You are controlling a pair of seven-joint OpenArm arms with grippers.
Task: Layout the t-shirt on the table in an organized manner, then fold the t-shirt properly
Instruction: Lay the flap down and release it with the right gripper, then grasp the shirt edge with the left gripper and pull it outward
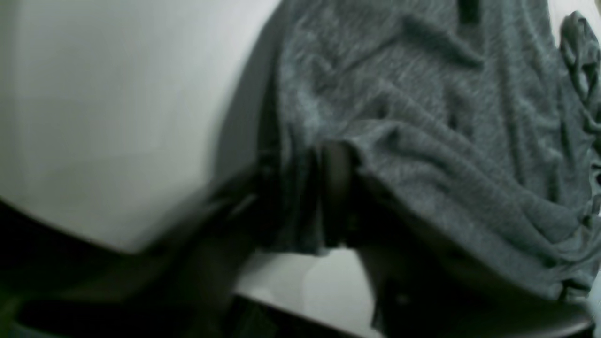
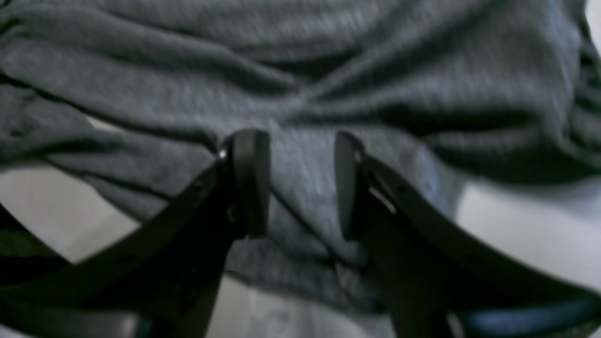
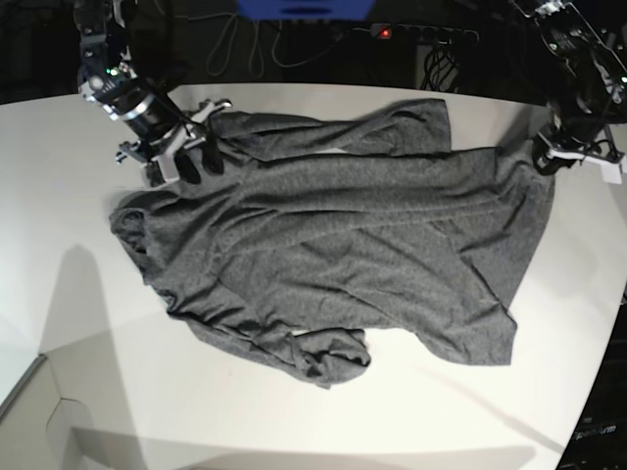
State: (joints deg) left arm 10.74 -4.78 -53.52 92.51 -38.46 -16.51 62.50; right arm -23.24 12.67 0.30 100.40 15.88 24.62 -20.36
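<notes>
- Two arms reach in at opposite ends of the t-shirt [image 3: 333,235], which lies spread but rumpled across the middle of the table [image 3: 88,323].
- One sleeve of the garment is bunched in a lump at its near edge; another stretches along the far side.
- The right gripper [image 2: 300,183], at the far-left corner in the base view, has its jaws parted, with a flap of grey cloth lying below the empty gap between its two fingers [image 2: 251,183]; neither pad visibly presses the cloth.
- The left gripper [image 1: 335,197] sits at the shirt's far-right edge in the base view; its wrist view is blurred, a dark finger against the fabric edge, and I cannot tell whether the jaws pinch it.
- White tabletop shows beside and below the fabric in both wrist views.
</notes>
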